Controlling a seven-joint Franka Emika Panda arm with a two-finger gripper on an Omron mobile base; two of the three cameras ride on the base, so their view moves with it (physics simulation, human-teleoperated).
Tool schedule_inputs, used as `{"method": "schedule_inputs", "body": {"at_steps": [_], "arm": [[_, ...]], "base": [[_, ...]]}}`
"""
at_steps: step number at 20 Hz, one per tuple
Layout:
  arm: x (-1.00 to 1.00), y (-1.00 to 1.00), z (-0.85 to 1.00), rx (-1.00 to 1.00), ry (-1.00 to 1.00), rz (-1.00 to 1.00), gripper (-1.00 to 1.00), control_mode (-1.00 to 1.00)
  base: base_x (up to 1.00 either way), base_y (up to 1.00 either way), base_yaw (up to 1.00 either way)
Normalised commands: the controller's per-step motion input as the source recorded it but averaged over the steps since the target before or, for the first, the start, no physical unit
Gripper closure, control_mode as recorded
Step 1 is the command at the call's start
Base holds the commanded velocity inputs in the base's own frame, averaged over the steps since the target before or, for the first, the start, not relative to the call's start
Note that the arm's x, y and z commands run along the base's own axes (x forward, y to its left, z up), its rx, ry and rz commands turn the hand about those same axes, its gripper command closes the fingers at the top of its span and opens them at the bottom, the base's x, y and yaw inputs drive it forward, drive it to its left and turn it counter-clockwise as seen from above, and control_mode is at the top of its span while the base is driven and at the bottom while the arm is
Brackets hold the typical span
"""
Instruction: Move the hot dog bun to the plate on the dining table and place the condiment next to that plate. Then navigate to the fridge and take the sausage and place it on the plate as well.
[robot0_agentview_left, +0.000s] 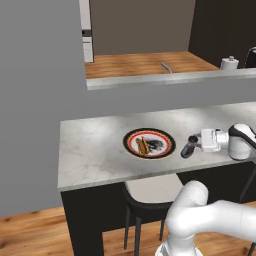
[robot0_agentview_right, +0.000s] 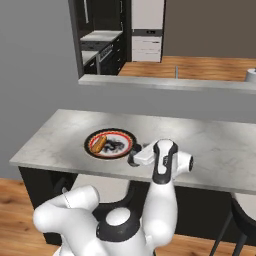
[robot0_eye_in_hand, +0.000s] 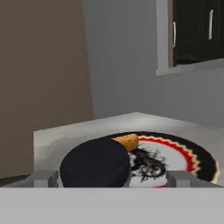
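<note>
On the white-grey marble worktop (robot0_agentview_left: 90, 150), the tan-orange bun (robot0_agentview_left: 143, 146) lies on the red-and-black-rimmed round plate (robot0_agentview_left: 167, 141). Just beside it stands the dark-lidded glass condiment jar (robot0_agentview_left: 188, 148), between released jaws (robot0_agentview_left: 190, 145). Next, judging by this: withdraw, drive to fridge.

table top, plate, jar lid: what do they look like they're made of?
Dining table: looks like polished marble, white-grey with faint veining, on a dark base.
Plate: probably glazed ceramic; smooth pale centre, printed red and black rim.
Condiment lid: dark and matte, plastic or metal; can't tell which. The jar body below it isn't clear enough to judge.
</note>
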Motion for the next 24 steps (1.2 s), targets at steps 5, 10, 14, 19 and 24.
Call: {"method": "schedule_inputs", "body": {"at_steps": [5, 10, 14, 19, 24], "arm": [[0.21, 0.0, 0.15, 0.0, -0.13, 0.0, -1.0, -1.0], [0.06, 0.0, 0.3, 0.0, -0.12, 0.0, -1.0, -1.0], [0.0, 0.0, 0.4, 0.0, -0.12, 0.0, -1.0, -1.0], [-0.06, 0.0, 0.5, 0.0, -0.13, 0.0, -1.0, -1.0], [-0.64, 0.03, 0.91, -0.03, -0.05, -0.04, -1.0, -1.0]], "base": [[0.0, 0.0, 0.0], [0.0, 0.0, 0.0], [0.0, 0.0, 0.0], [0.0, 0.0, 0.0], [0.0, 0.0, 0.0]]}}
